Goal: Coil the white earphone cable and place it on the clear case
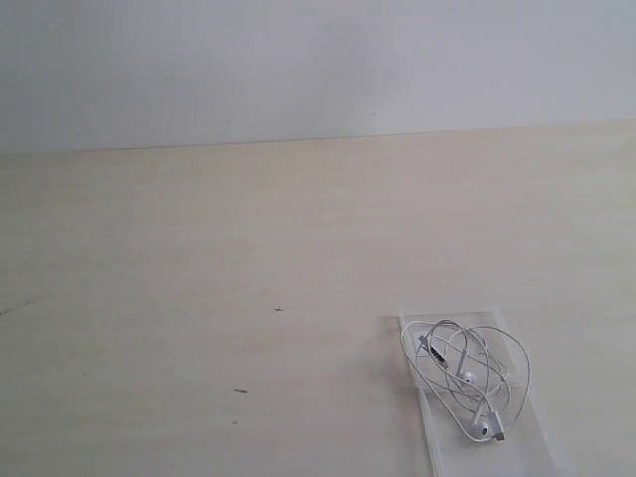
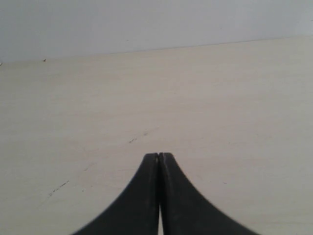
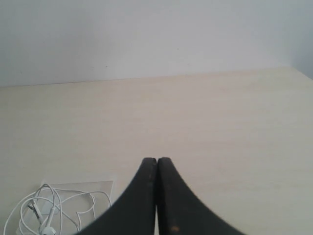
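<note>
Cable (image 1: 468, 378) coiled in loose loops on case (image 1: 532, 449), lower right of exterior view. Right gripper (image 3: 156, 160): jaws pressed together, empty, above table (image 1: 199, 298), case close by. Left gripper (image 2: 159, 155): jaws together too, holding nothing, over table.

**No readable text in any view**

No lettering, label, brand, number or sign is showing legibly in any view. The dark specks (image 1: 277, 310) lying on the table (image 1: 149, 248) left of centre in the exterior view are forming no characters. The clear case (image 1: 444, 449) at lower right is showing no print that can be made out.
</note>
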